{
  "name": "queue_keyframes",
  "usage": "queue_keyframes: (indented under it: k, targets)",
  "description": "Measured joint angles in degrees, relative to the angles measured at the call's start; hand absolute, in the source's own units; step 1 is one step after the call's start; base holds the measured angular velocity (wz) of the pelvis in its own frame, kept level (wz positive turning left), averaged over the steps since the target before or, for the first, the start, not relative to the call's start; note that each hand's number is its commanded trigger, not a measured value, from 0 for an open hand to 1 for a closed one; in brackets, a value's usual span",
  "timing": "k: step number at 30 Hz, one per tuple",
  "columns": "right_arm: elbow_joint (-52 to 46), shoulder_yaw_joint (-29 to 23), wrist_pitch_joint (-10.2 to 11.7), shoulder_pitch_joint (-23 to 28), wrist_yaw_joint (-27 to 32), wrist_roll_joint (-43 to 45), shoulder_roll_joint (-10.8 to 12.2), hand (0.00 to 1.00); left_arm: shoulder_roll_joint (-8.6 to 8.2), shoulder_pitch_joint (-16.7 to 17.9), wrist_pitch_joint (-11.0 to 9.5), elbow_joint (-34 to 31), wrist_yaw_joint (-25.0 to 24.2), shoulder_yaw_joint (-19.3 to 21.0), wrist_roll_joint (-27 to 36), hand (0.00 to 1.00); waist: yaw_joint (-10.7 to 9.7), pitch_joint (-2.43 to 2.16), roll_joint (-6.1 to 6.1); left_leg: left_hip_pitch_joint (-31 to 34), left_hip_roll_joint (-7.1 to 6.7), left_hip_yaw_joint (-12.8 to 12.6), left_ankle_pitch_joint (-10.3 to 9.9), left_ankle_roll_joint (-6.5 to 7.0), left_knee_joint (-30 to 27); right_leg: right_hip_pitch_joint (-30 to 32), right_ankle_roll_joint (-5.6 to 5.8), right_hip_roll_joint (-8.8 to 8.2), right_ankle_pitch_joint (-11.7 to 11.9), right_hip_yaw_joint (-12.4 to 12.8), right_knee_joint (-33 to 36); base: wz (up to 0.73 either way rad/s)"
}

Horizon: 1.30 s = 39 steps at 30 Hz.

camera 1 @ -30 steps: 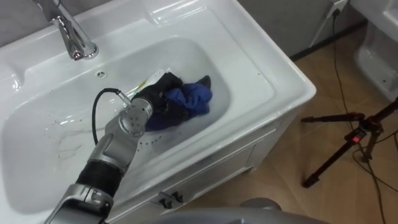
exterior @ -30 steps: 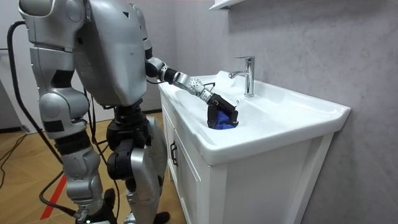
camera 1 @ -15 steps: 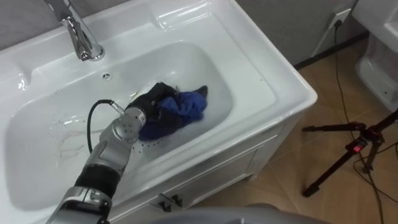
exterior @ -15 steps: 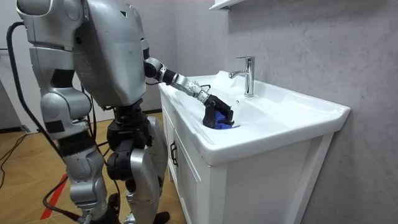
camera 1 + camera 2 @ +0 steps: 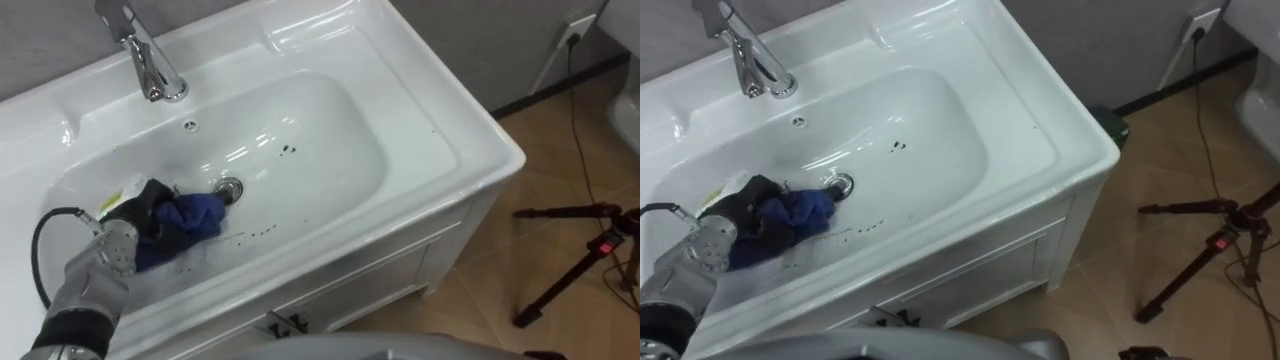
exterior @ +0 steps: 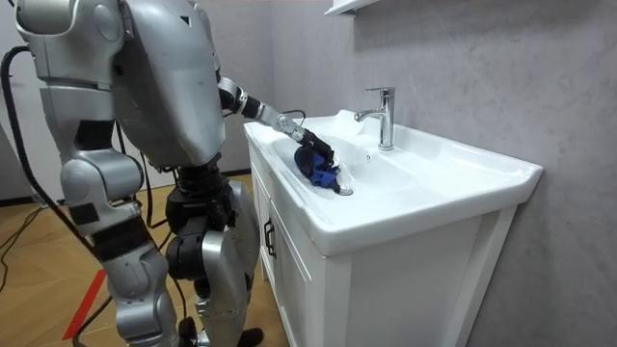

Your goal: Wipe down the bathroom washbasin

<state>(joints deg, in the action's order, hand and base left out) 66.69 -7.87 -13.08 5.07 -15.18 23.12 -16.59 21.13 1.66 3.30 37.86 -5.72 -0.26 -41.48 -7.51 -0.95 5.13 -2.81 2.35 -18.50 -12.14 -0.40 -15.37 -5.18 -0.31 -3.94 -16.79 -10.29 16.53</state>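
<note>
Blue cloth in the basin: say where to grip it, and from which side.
Take the crumpled blue cloth by its bunched left end, from above, where the left hand clutches it; it lies limp in the white ceramic basin.

Bright even room light, glossy highlights on basin (image 5: 340, 140), soft shadows

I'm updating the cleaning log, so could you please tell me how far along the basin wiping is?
Still in progress: the basin looks white and spotless on its right slope. In hand: the left hand has its fingers curled on a blue cloth, pressed to the bowl floor beside the drain. Left: dark specks behind the drain and a streak of them in front of it.
</note>
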Motion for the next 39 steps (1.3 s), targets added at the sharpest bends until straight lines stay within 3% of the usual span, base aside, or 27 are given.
queue_keyframes:
  k: [3,10,19,25,27,33,36,39]
  targets:
    - [0.0,-0.61,1.15,0.05,0.08,-0.09,-1.18,0.0,0.03,0.72,0.23,0.0,-0.03,-0.17,-4.19,1.0,-0.07,0.04,0.94,-0.27,0.03,0.23,0.12,-0.16,0.12,-0.02,-0.14,-0.03,-0.08,0.1,0.14,-0.08]
    - [-0.1,-0.88,1.98,0.13,0.06,-0.28,-1.61,0.0,0.21,1.21,0.49,-1.02,-1.01,0.16,-8.22,1.0,0.1,-0.01,1.18,-0.06,0.19,0.56,0.13,-0.19,-0.06,0.0,-0.36,-0.03,-0.24,-0.6,0.05,-0.01]
    - [-0.36,-1.01,3.25,0.06,0.34,-0.65,-1.72,0.0,0.33,2.46,2.69,-3.88,-3.83,0.12,-8.22,1.0,0.99,-0.04,1.88,0.06,0.18,1.15,0.13,-0.2,0.02,0.06,-0.37,-0.06,-0.25,-1.07,0.13,-0.01]
    - [0.17,-0.28,3.68,0.35,1.32,-2.9,-1.64,0.0,0.17,3.07,3.89,-5.81,-4.97,-0.03,-8.16,1.0,1.65,0.09,1.19,-0.79,0.06,2.13,0.13,-0.2,0.18,-1.18,-0.33,-0.32,-0.27,-3.5,-0.11,0.04]
    - [0.17,-0.14,3.69,0.26,1.41,-4.46,-1.65,0.0,0.17,3.07,5.17,-7.12,-6.2,-0.61,-7.55,1.0,1.32,0.17,0.95,-0.72,-0.01,2.57,0.13,-0.2,0.17,-1.76,-0.32,-0.41,-0.28,-4.51,-1.03,0.12]
    - [0.84,0.56,3.77,-0.91,1.43,-7.27,-1.42,0.0,0.17,3.14,8.23,-14.5,-10.33,-2.2,-8.06,1.0,1.4,0.82,-0.66,0.79,-0.28,3.55,0.17,-0.28,0.01,-1.08,-0.1,-1.06,-0.44,-6.47,-1.17,0.16]
    - [0.84,1.4,3.8,-1.03,1.9,-7.37,-1.18,0.0,0.04,3.64,8.48,-18.81,-13.5,-2.39,-7.73,1.0,1.67,0.91,-1.5,1.37,-0.4,3.65,0.19,-0.3,0.03,-0.64,-0.02,-1.01,-0.4,-6.88,-1.13,0.13]
    - [0.84,3.59,3.79,-1.62,2.9,-8.59,-1.14,0.0,0.0,3.24,8.61,-19.13,-14.64,-2.99,-6.4,1.0,1.69,0.88,-1.77,1.49,-0.58,3.67,0.19,-0.3,0.04,-0.49,0.06,-1.12,-0.45,-6.95,-0.91,0.0]
